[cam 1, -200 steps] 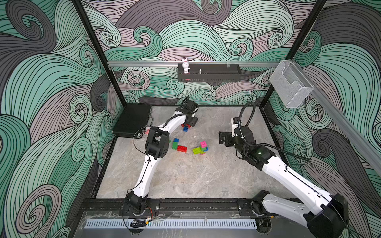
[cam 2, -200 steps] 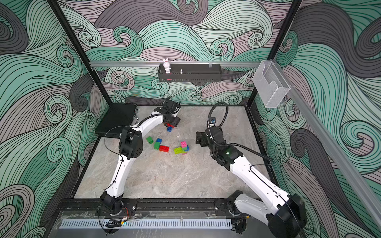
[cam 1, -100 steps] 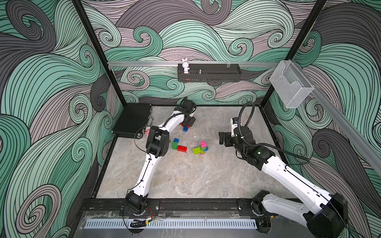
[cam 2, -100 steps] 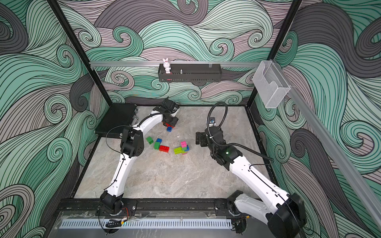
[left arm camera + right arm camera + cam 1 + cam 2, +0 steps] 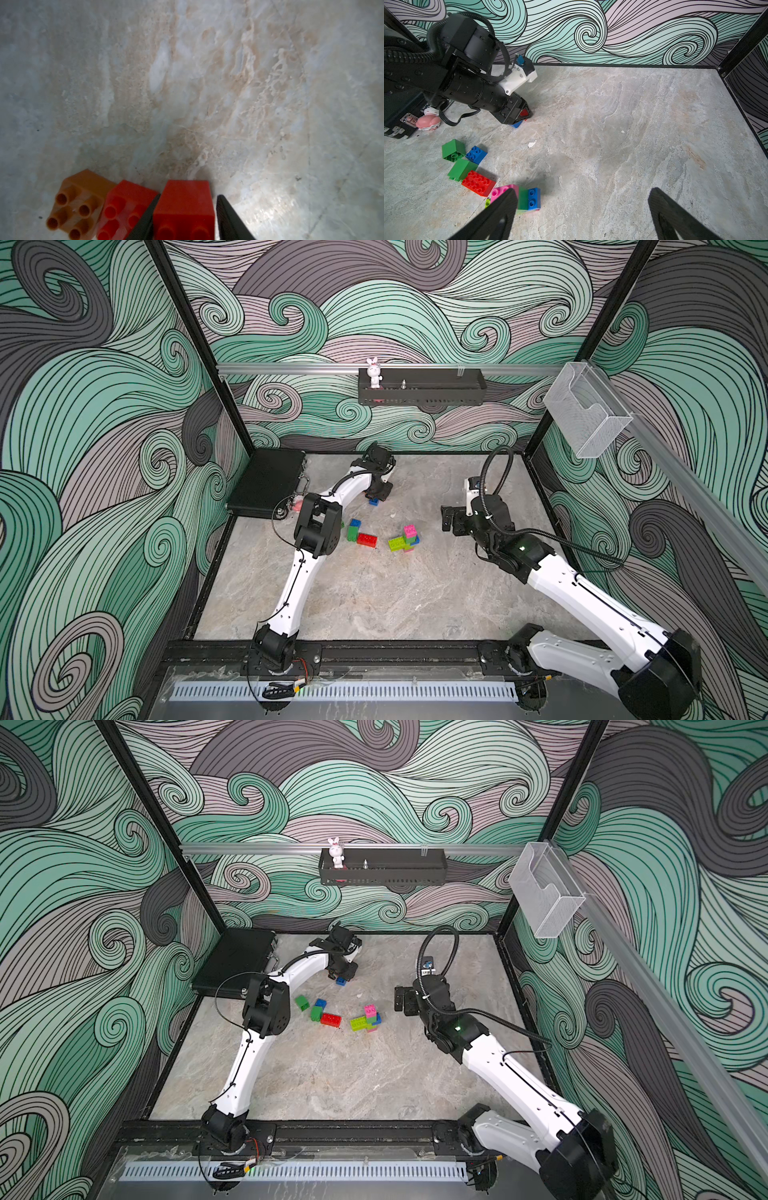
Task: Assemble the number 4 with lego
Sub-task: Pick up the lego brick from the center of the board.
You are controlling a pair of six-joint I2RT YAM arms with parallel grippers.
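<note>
A red brick (image 5: pixel 367 539) lies just beside a green brick (image 5: pixel 352 534) on the marble table (image 5: pixel 374 601).

1. No text, number, brand or sign can be read in any of the views
</note>
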